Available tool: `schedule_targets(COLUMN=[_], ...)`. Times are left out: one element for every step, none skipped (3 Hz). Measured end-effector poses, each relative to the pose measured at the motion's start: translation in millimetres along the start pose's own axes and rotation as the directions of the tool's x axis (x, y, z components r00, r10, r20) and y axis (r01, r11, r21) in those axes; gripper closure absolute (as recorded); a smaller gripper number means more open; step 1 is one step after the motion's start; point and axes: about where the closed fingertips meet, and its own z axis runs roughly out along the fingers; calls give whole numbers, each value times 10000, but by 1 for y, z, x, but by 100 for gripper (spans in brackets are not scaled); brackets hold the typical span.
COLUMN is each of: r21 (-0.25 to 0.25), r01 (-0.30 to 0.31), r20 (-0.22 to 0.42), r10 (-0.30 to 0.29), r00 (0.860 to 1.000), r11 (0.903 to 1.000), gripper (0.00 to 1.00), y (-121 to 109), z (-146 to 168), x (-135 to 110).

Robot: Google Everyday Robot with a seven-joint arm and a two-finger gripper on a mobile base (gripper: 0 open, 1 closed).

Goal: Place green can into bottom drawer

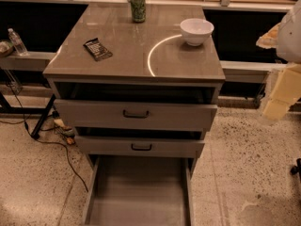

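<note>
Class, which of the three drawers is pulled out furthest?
The bottom drawer: floor exposed; top drawer and middle drawer barely open. Gripper at right edge.

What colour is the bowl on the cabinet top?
White: the bowl shows best in the camera view; the gripper hangs at the right edge.

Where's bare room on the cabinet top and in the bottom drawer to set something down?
The bottom drawer floor is bare wall to wall. On top, free patches lie between the dark packet and white bowl, and along the front. The green can crowds the back. The gripper hangs at far right.
</note>
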Motion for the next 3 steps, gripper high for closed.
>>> schedule_targets(r21=[12,87,569], r01=[54,566,856], r20=[119,1241,2863], r10=[-54,-572,-984], r00=[9999,9906,9531], r11=[10000,9984,9947], gripper=[0,0,0], y=[-5,-52,-111], z=[3,31,56], x=[-5,-49,-135])
